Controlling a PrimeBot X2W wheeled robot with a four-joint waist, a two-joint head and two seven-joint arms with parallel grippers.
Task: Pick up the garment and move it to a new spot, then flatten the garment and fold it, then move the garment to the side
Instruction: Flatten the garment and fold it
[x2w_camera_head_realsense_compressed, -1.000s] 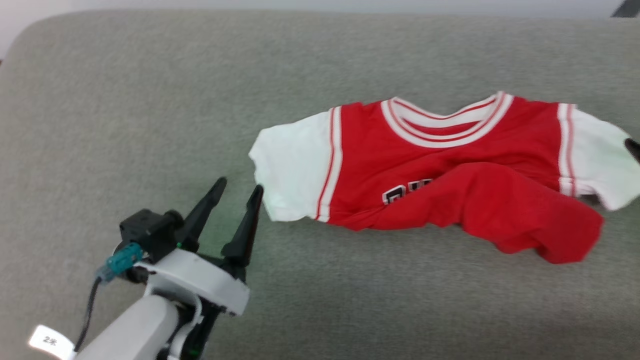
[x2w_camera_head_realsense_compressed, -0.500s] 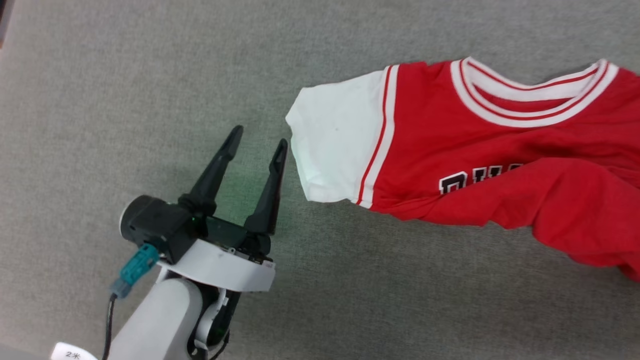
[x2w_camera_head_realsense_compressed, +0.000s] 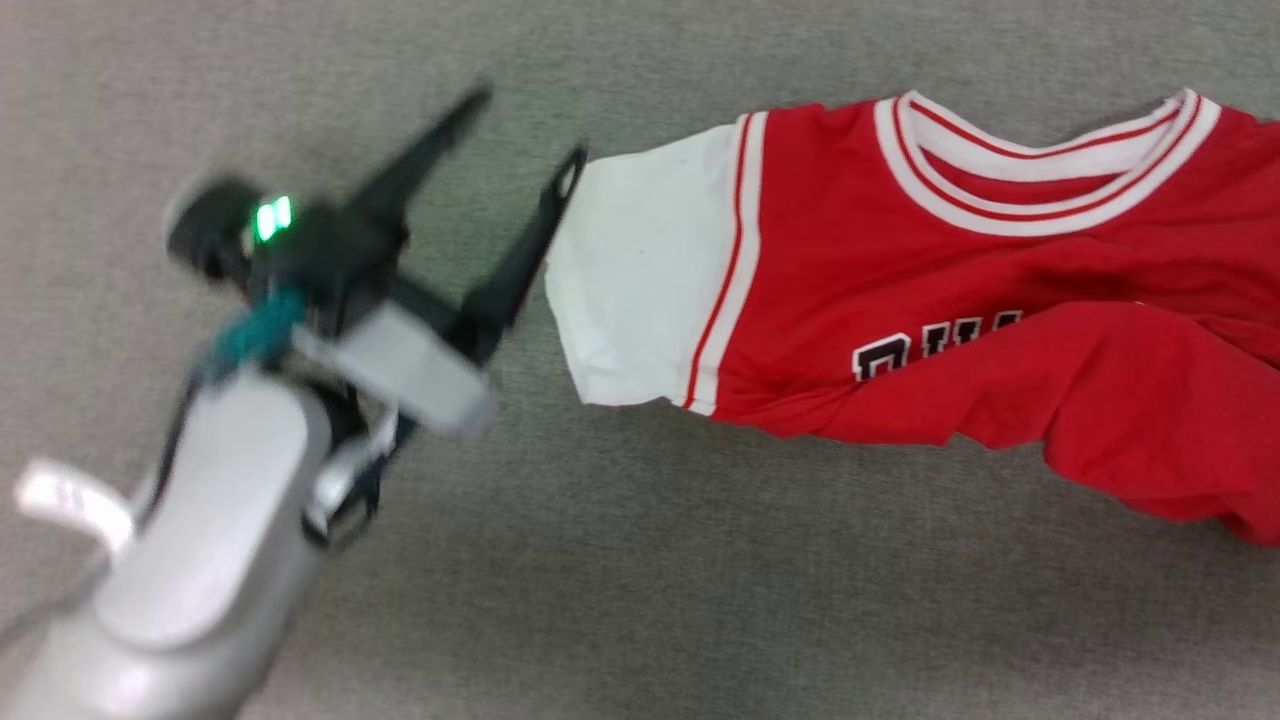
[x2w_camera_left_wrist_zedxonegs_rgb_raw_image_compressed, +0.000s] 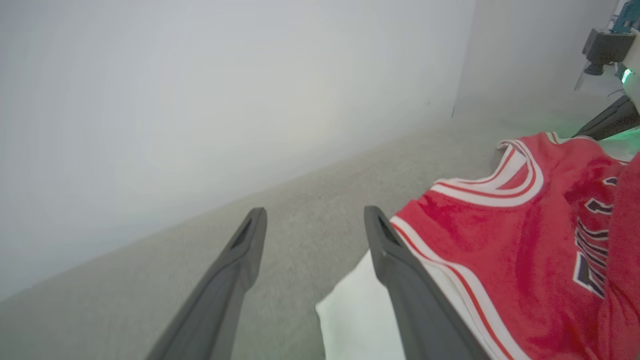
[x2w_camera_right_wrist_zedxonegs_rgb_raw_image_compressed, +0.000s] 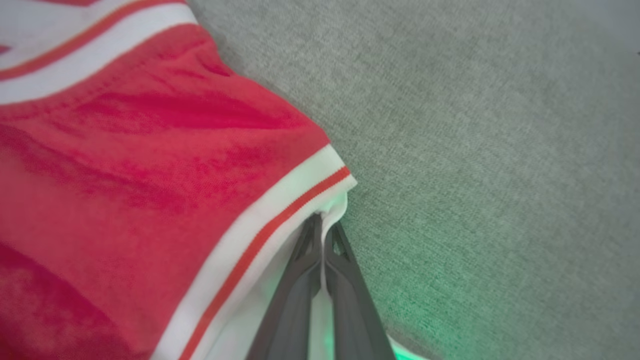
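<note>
Early: red soft-fabric T-shirt with white sleeves (x2w_camera_head_realsense_compressed: 900, 300) lies rumpled, unfolded; right gripper (x2w_camera_right_wrist_zedxonegs_rgb_raw_image_compressed: 322, 220) pinched shut on one sleeve, left gripper (x2w_camera_head_realsense_compressed: 528, 128) spread wide, empty, beside the other sleeve.

Left arm: pale forearm (x2w_camera_head_realsense_compressed: 200, 520) rises from the lower left of the head view, blurred.
Left wrist: dark housing (x2w_camera_head_realsense_compressed: 330, 250) with a green light (x2w_camera_head_realsense_compressed: 272, 217), upper left of the head view.
Left gripper (x2w_camera_head_realsense_compressed: 525, 130): two long dark fingers spread wide apart, pointing up and right.
Right gripper (x2w_camera_right_wrist_zedxonegs_rgb_raw_image_compressed: 324, 222): fingers pressed together at the bottom centre of its wrist view, pinching a white edge of the garment (x2w_camera_right_wrist_zedxonegs_rgb_raw_image_compressed: 150, 150).
</note>
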